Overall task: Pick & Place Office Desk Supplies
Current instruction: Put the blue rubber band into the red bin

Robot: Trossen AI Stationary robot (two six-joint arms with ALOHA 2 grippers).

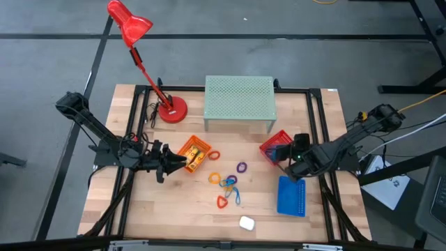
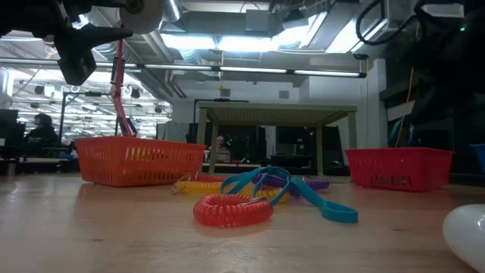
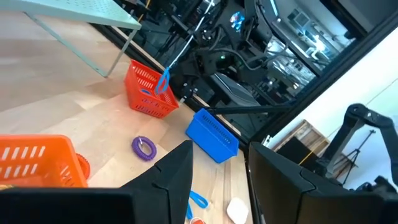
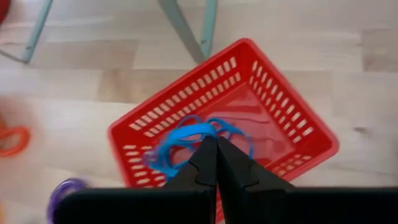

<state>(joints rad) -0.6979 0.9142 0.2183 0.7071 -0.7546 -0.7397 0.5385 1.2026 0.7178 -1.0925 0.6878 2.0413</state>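
Right jaws (image 4: 216,148) pinched on blue loop (image 4: 186,134) over red basket (image 4: 249,87); left jaws (image 3: 219,180) empty, part-open, by orange basket (image 1: 194,155); risk: loop snags mesh rim on release, spills onto desk (image 1: 139,216).

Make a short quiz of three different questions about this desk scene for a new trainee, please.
1. True or false: the right gripper is wide open.
2. What does the right gripper hold above the red basket? A) yellow tube B) blue loop C) nothing
3. Fill in: the left gripper hovers beside the ___ basket.

Key: 1 false; 2 B; 3 orange.
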